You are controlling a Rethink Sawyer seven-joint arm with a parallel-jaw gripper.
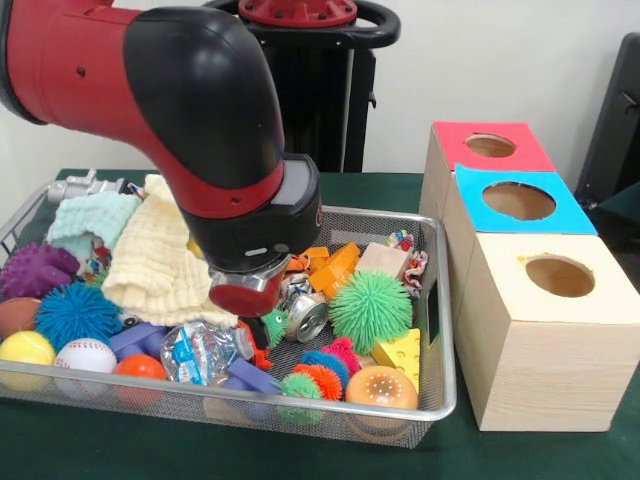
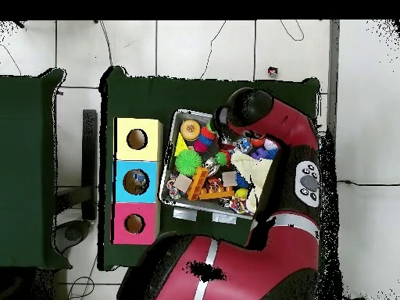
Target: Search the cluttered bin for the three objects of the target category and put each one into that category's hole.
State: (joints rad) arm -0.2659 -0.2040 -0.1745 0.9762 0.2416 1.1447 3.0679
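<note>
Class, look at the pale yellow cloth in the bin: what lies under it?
The yellow cloth drapes over toys; a blue spiky ball peeks out beside its lower edge. Whatever sits beneath its middle is hidden.

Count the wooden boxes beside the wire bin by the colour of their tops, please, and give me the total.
Red-topped box: 1
Blue-topped box: 1
Yellow-topped box: 1
Total: 3
</note>
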